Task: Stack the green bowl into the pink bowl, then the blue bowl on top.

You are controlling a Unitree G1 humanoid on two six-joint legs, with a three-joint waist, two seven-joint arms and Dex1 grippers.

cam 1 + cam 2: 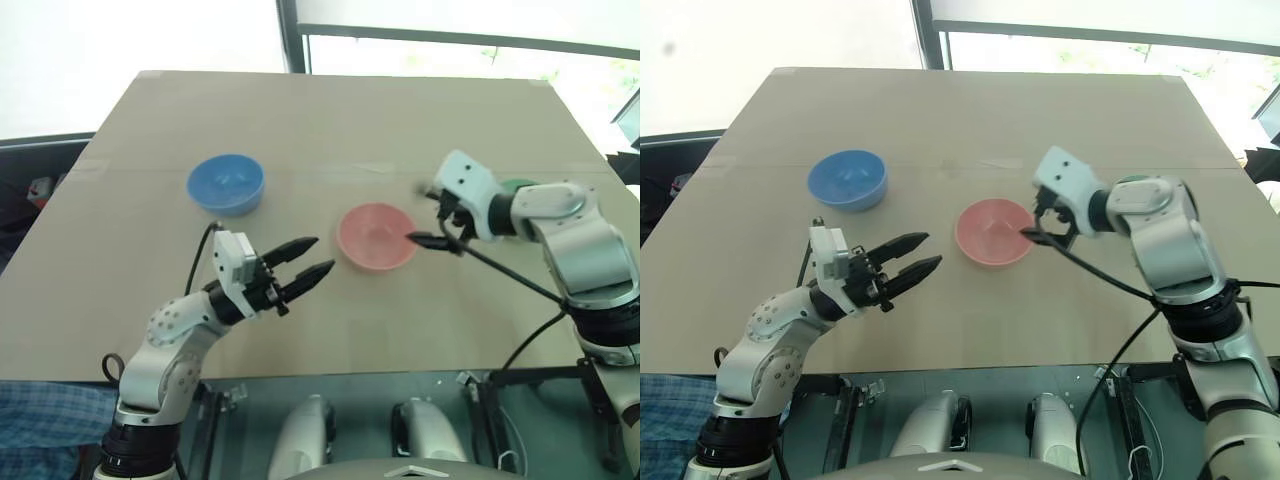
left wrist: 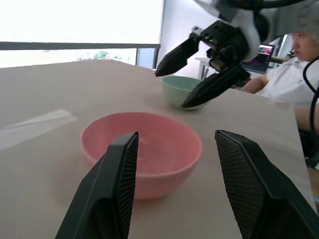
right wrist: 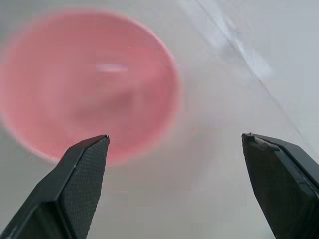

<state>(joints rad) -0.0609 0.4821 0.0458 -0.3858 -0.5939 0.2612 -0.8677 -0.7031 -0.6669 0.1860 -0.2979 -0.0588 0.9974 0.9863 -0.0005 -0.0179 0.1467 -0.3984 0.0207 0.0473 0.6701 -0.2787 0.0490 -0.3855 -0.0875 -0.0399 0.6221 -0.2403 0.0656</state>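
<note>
My right hand [image 1: 440, 222] hangs just above the table [image 1: 330, 120], by the right rim of the pink bowl [image 1: 376, 236], with its two black fingers spread wide and nothing between them. In its wrist view the pink bowl lies below and off to one side of the gap, blurred, so I can't quite tell how high above it I am. The green bowl [image 2: 182, 89] stands on the table behind my right hand, toward the right edge; from my head I catch only a sliver of it past my wrist, and from my left wrist it shows upright and empty, apart from the pink bowl.

My left hand [image 1: 912, 265] is held over the near part of the table, pointing toward the pink bowl, its fingers parted about halfway and empty. The pink bowl sits near the middle of the table, upright, empty, a short way ahead of those fingertips and not touching them.

The blue bowl [image 1: 226, 183] stands by itself toward the left edge, farther back than the pink bowl, upright and empty, well apart from both hands
</note>
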